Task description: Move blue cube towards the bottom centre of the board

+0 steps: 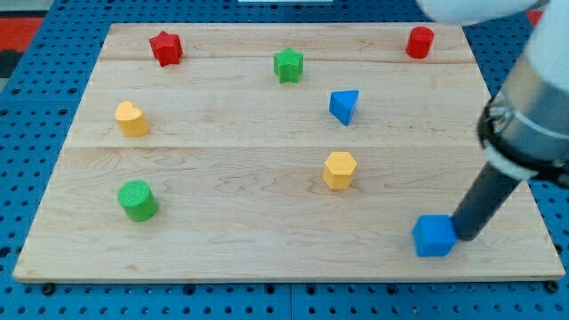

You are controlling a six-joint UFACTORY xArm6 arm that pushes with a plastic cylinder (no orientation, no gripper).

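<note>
The blue cube (pixel 434 236) lies near the board's bottom right, close to the bottom edge. My tip (pixel 465 236) rests at the cube's right side, touching it or nearly so. The dark rod rises from there toward the view's upper right, where the white arm body fills the corner.
The wooden board (pixel 267 258) also holds a blue triangular block (pixel 344 106), a yellow hexagonal block (pixel 340 170), a green cylinder (pixel 138 200), a yellow block (pixel 131 118), a red star (pixel 165 48), a green star (pixel 288 65) and a red cylinder (pixel 420 42).
</note>
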